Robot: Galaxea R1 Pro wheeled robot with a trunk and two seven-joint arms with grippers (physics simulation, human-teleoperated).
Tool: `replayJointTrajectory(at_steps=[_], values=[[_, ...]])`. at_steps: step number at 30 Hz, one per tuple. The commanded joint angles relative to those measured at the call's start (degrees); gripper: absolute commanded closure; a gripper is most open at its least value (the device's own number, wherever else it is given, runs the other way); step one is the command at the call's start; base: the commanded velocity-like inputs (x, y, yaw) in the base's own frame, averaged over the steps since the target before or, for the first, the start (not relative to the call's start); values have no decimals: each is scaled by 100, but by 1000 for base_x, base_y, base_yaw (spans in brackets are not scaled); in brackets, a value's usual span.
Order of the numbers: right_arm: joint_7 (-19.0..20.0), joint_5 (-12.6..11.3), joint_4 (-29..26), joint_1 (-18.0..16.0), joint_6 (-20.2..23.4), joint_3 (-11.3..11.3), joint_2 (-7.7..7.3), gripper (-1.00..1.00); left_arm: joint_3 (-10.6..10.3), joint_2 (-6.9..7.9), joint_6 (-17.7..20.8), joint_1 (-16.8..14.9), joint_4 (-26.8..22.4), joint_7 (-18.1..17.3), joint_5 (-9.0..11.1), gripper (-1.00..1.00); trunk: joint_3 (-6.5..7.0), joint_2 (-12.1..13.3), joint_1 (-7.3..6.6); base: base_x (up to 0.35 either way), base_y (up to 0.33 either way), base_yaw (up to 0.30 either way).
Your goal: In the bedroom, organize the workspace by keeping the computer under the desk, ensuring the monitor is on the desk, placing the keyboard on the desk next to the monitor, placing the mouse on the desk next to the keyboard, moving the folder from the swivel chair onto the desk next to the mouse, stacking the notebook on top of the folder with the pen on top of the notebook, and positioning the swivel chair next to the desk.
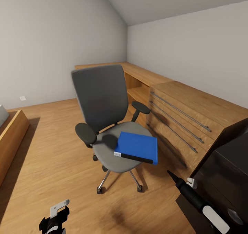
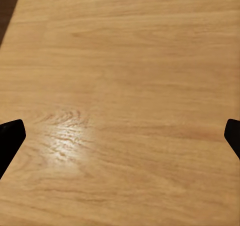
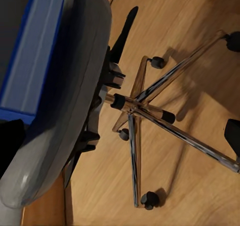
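The grey swivel chair [image 1: 103, 103] stands in the middle of the wooden floor. The blue folder [image 1: 137, 147] with its black spine lies flat on the front right of the seat. A corner of the black desk [image 1: 224, 172] shows at the lower right. My right gripper [image 1: 172, 177] hangs low between the chair and the desk, open; its wrist view looks along the seat's edge at the folder [image 3: 35, 51] and the chrome star base [image 3: 145, 111]. My left gripper [image 1: 55, 216] is low at the left, open over bare floor [image 2: 120, 86].
A light wooden drawer cabinet [image 1: 186, 113] with long bar handles stands right of the chair, joined to a low wooden shelf unit [image 1: 141, 78] along the wall. A wooden frame [image 1: 12, 134] lies at the left. Open floor stretches in front and left of the chair.
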Motion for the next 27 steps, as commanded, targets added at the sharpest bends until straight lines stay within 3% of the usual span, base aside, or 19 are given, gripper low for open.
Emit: replayJointTrajectory(at_steps=[1,8,22,27], values=[[38,-62,1,-4,34,23,-9,-100,38,-3,-23,-7,-6,18,-62,-100,-5,-2,-1,0,0,0],[120,-65,1,-2,47,18,-25,-100,38,-3,-19,-7,-6,-57,-62,-100,-5,-2,-1,0,0,0],[321,-64,-183,-2,143,16,-219,-100,38,-3,-7,-7,-6,-101,-62,-100,-5,-2,-1,0,0,0],[638,-58,-410,-1,268,16,-265,-100,38,-3,3,-7,-7,-98,-62,-100,-5,-2,-1,0,0,0]])
